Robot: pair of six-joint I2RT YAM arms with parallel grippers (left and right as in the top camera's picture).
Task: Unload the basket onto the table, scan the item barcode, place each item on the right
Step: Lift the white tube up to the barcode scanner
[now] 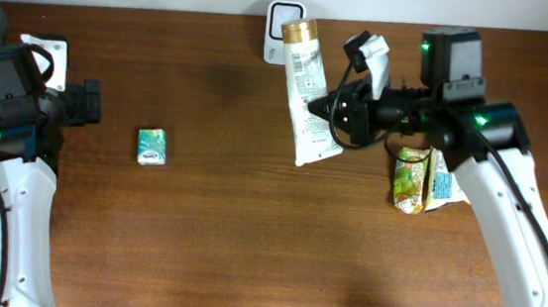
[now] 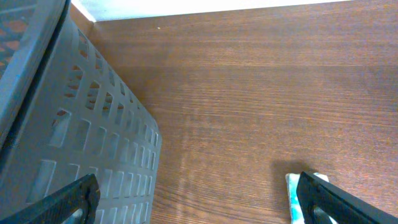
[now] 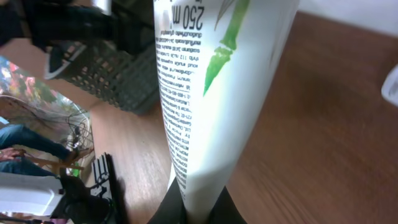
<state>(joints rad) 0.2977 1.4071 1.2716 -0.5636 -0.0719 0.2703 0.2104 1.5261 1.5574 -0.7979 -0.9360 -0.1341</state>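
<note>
Tube [image 1: 306,92]: white, gold cap, black print, near table's [image 1: 228,219] far edge. Right gripper [image 1: 327,110] clamps it; left gripper [image 1: 91,103] gapes.

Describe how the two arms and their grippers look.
Both arms share one build: the left arm and right arm have long white shells joined by black motor housings with small green lights. The left gripper and right gripper are black with two dark fingers each. A black cable loops under the right wrist, which carries a white camera module.
</note>
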